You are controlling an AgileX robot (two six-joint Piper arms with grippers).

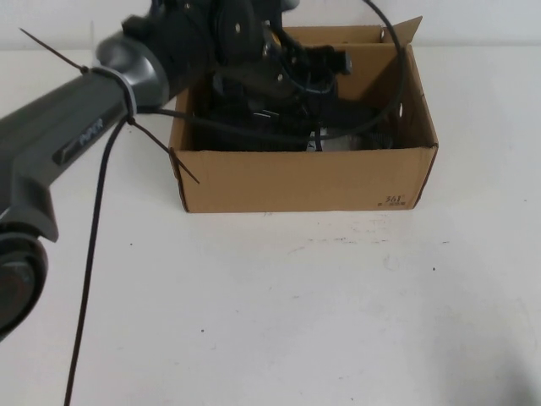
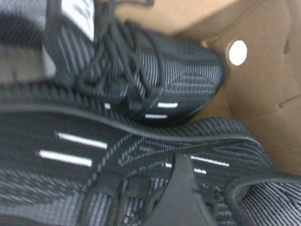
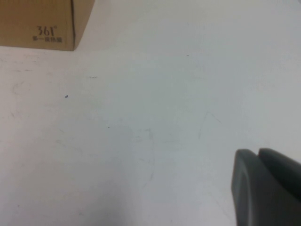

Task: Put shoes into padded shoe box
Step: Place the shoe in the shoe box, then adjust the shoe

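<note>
The brown cardboard shoe box [image 1: 304, 179] stands at the back middle of the table; its "361" corner also shows in the right wrist view [image 3: 37, 23]. Both black knit shoes lie side by side inside it [image 1: 245, 134]. My left arm reaches over the box's left end, with my left gripper [image 1: 314, 128] down inside. In the left wrist view the far shoe [image 2: 155, 70] lies by the box wall [image 2: 263, 80]. My left gripper [image 2: 237, 188] is part open by the near shoe [image 2: 94, 160] at its collar; only one of its fingers [image 2: 183, 197] shows. My right gripper [image 3: 259, 160] is shut and empty over bare table.
A black cable [image 1: 89, 271] hangs from my left arm down over the white table [image 1: 296, 313]. Zip-tie ends stick out near the box's left corner [image 1: 182, 165]. The box wall has a round hole [image 2: 238, 52]. My right arm is out of the high view.
</note>
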